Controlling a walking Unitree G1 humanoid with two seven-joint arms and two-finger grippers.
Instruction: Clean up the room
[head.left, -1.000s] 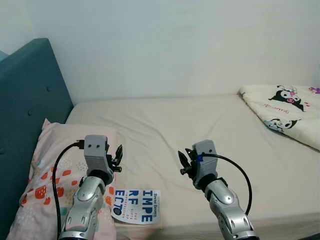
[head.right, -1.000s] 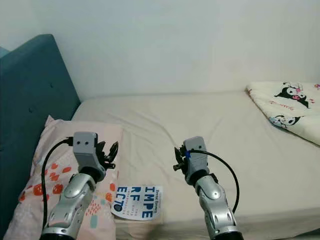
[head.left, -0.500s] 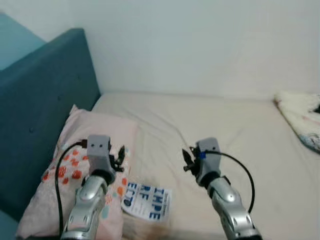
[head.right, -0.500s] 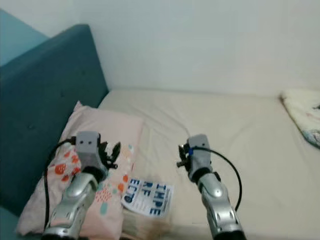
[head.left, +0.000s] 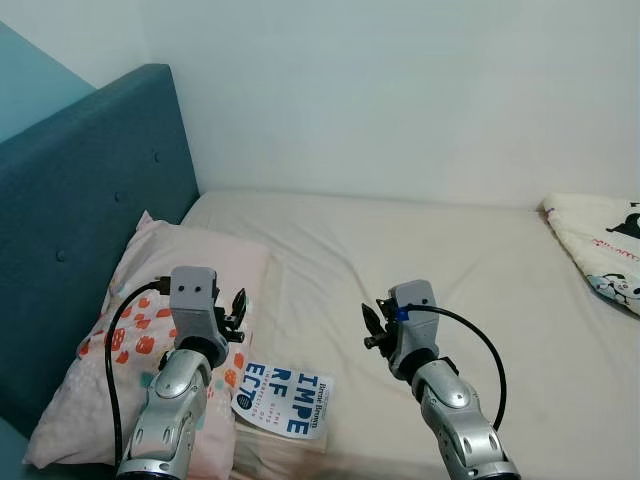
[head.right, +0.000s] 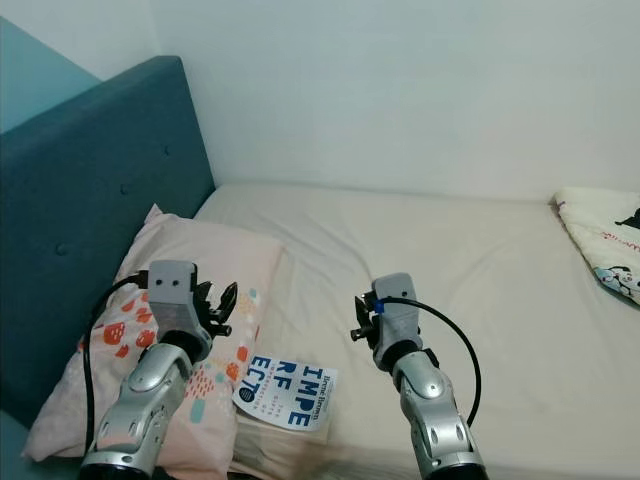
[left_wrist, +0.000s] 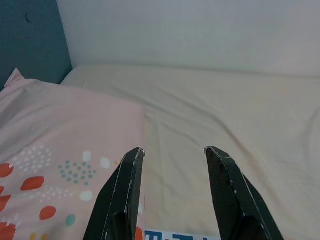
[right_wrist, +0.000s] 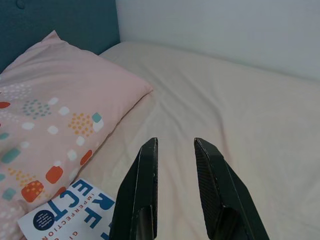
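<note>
Camera swung left vs 1 s ago; book (head.left: 283, 401) unmoved on bed (head.left: 480, 270), by pillow (head.left: 120, 350) edge. L gripper (head.left: 238, 311) above pillow, book just below-right; R gripper (head.left: 370, 326) right of book. Both spread, holding nothing.

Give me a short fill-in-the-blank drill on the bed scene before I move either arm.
1. The white book with blue lettering lies beside the pink patterned ____.
2. The headboard behind that cushion is coloured ____.
3. The left gripper and the right gripper both have their fingers ____.
4. The cartoon-print blanket lies on the robot's ____ side.

Missing words: pillow; teal; open; right
</note>
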